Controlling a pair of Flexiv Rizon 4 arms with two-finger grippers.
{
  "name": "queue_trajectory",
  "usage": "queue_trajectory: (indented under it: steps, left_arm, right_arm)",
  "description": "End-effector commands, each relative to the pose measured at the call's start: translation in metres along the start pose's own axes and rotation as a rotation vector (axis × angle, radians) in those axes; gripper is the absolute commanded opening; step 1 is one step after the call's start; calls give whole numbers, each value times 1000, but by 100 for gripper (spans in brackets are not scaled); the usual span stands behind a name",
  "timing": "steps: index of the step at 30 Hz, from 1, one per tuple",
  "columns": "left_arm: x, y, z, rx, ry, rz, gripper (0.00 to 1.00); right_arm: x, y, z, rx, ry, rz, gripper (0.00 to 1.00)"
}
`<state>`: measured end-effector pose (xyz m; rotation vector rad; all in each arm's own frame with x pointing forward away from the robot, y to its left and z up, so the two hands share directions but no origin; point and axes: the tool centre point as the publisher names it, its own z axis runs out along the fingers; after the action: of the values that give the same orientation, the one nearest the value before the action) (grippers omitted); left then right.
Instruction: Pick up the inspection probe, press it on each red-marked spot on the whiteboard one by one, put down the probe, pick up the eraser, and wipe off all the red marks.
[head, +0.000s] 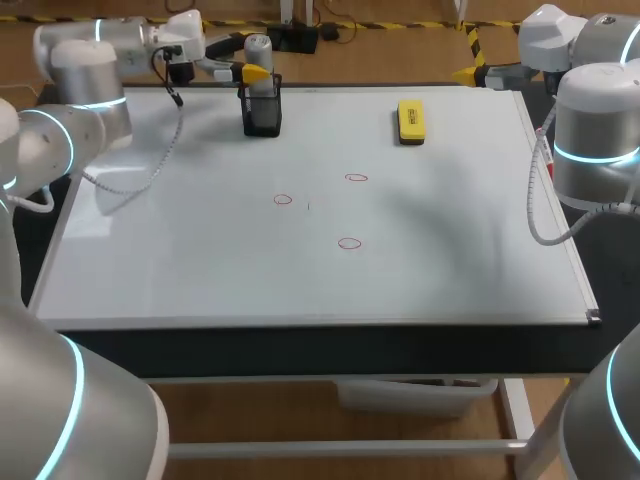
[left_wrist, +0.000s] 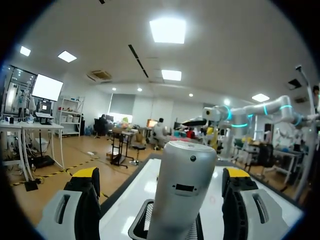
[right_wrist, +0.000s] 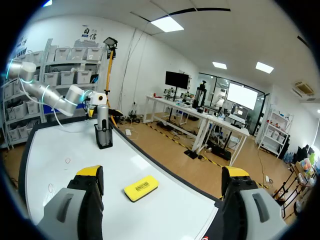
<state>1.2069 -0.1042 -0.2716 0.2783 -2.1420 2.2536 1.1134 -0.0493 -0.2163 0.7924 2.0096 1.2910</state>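
The inspection probe (left_wrist: 184, 186) is stood in a holder (head: 262, 116) on the whiteboard (head: 200, 262), flanked by the wide-spread left gripper (left_wrist: 161, 176). Likely rigid, light and slick, its upper barrel is best clasped.

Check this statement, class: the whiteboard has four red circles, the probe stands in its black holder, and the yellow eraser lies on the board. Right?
Wrong count: the head view shows three red circles on the whiteboard, not four. The probe stands in its black holder, and the yellow eraser lies on the board.
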Motion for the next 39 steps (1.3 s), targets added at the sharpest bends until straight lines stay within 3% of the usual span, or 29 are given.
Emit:
queue_trajectory:
  steps: [1, 21, 23, 24, 25, 27, 39]
  left_arm:
    - [-7, 6, 2, 16, 230, -7, 100]
    - [-4, 6, 7, -2, 207, 8, 99]
    - [-3, 6, 8, -7, 209, 8, 80]
    - [-3, 6, 8, -7, 204, 7, 60]
    - [-4, 7, 8, -6, 202, 5, 47]
    - [-5, 8, 8, -4, 200, 2, 2]
    - [0, 3, 1, -2, 220, 15, 0]
  right_arm:
    - [0, 0, 0, 1, 1, 0, 100]
    - [0, 0, 0, 1, 1, 0, 100]
    - [0, 0, 0, 1, 1, 0, 100]
    - [0, 0, 0, 1, 1, 0, 100]
    - [0, 0, 0, 1, 1, 0, 100]
    - [0, 0, 0, 1, 1, 0, 100]
    - [0, 0, 0, 1, 1, 0, 100]
